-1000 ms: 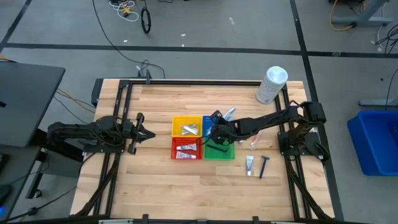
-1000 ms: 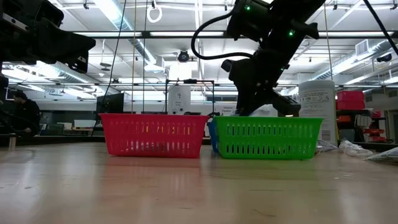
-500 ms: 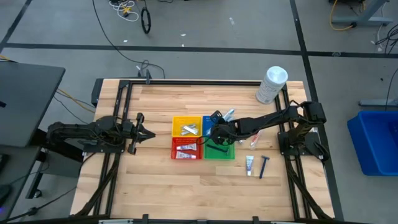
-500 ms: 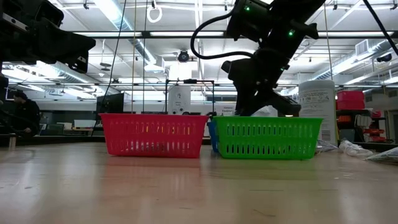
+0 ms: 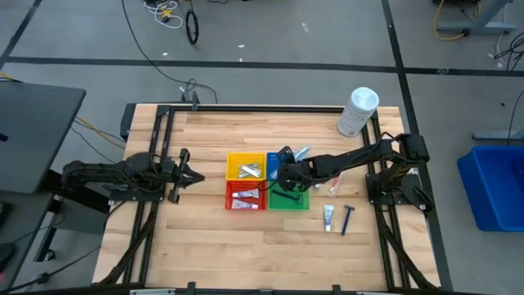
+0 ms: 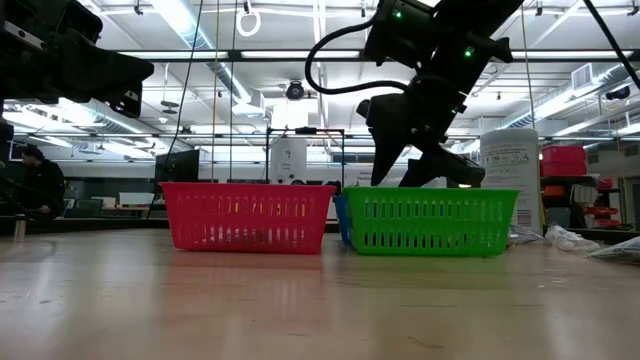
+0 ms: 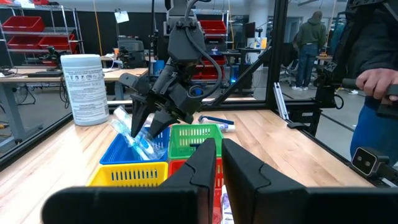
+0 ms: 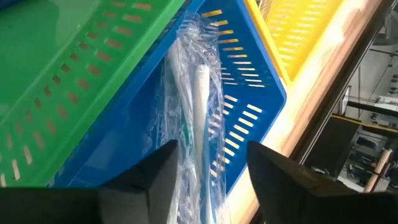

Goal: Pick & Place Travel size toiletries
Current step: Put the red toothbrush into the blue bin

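Low view: blue basket point(image 6: 341, 215) mostly hidden

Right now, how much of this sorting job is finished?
Partly done: packets lie in the yellow plastic basket, tubes in the red basket. The right tool stands open over wrapped toothbrushes in the blue basket. One white tube and dark razor remain outside.
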Available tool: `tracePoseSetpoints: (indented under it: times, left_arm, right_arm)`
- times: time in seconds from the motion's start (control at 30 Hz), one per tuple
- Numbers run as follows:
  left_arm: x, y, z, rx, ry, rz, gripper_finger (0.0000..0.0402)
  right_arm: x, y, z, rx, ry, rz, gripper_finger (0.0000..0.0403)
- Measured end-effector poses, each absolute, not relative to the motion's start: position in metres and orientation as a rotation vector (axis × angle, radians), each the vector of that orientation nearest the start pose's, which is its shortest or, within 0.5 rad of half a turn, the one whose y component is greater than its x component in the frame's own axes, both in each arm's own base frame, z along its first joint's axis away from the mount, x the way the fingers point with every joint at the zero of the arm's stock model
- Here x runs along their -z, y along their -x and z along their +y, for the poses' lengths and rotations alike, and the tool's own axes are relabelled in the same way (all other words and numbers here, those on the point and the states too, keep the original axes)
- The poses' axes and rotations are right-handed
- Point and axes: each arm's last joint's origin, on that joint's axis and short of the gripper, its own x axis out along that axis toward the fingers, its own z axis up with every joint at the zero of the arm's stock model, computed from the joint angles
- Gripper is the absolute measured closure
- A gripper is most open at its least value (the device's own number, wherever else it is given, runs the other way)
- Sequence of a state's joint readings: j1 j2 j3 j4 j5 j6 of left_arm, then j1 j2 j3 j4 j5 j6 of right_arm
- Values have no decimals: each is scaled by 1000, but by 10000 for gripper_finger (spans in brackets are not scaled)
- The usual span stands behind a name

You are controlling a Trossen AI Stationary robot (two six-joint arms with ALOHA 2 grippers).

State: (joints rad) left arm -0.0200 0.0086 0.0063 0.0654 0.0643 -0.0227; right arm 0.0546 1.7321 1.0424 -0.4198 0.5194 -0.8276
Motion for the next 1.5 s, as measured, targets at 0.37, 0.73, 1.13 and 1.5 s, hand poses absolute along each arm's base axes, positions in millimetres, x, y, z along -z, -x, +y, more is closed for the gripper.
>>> tracePoseSetpoints:
  times: [0.37, 0.73, 1.13, 1.5]
  left_arm:
    - [-171, -98, -4, 85, 21, -63, 369]
    - [-171, -98, -4, 85, 21, -62, 369]
    - [-171, -98, -4, 85, 21, -63, 370]
    - [-171, -98, -4, 85, 21, -63, 370]
  right_arm:
    - [-188, -326, 3, -27, 1039, 1167, 163]
    - [-231, -304, 3, -32, 956, 1057, 159]
    - [-247, -293, 4, -21, 765, 994, 207]
    - [-237, -277, 10, -230, 685, 1128, 297]
